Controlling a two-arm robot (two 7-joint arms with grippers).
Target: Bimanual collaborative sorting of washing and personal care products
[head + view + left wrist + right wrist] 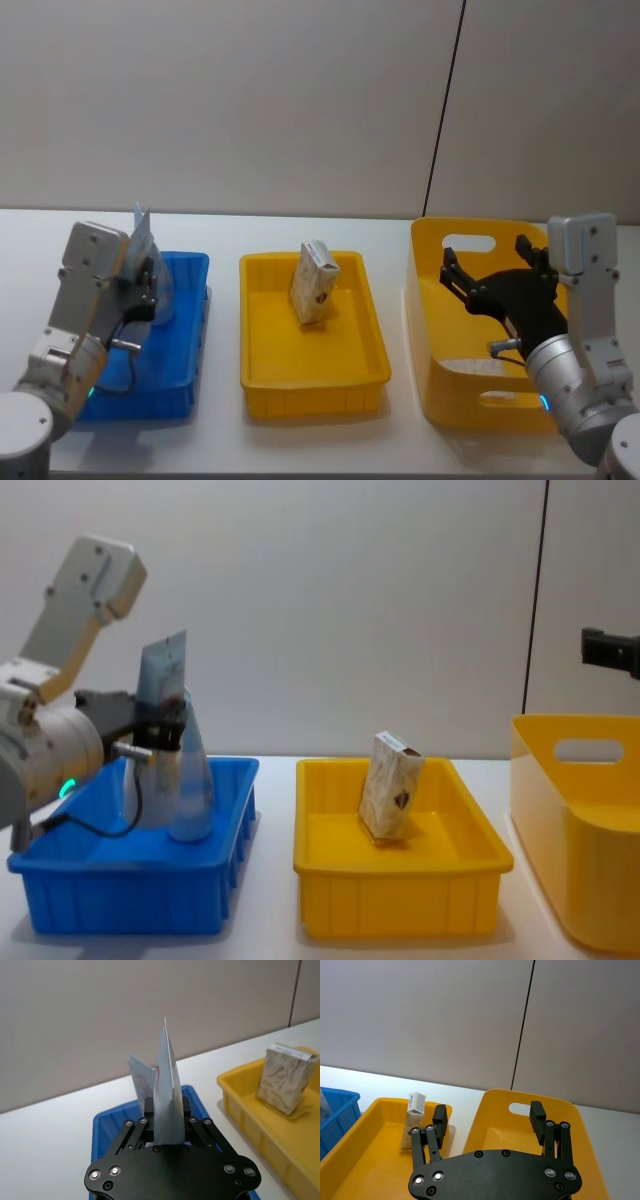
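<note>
The left gripper [150, 283] hangs over the far part of the blue tray [160, 372], its fingers clamped on a pale-blue tube [167, 1085] that stands upright with its flat crimped end on top. In the left wrist view the tube shows edge-on between the fingers, and a second tube [140, 1077] stands just behind it, also crimped end up. From the chest view both tubes rise well above the blue tray's rim, their lower ends inside the tray and towards its right wall.

A yellow tray [315, 402] sits in the middle of the white surface [225, 440], with a strip of bare surface between it and the blue tray. A beige marbled carton [313, 285] stands tilted in its far half, apart from both side walls; the near half of the tray is bare floor.

To the right, a tall yellow bin [450, 400] with a handle slot in its wall stands near the yellow tray, a narrow gap between their rims. The right gripper [485, 252] hovers over the bin's open top clearly above the rim, fingers wide apart and holding nothing, pointing towards the far wall. The carton is well apart from it
</note>
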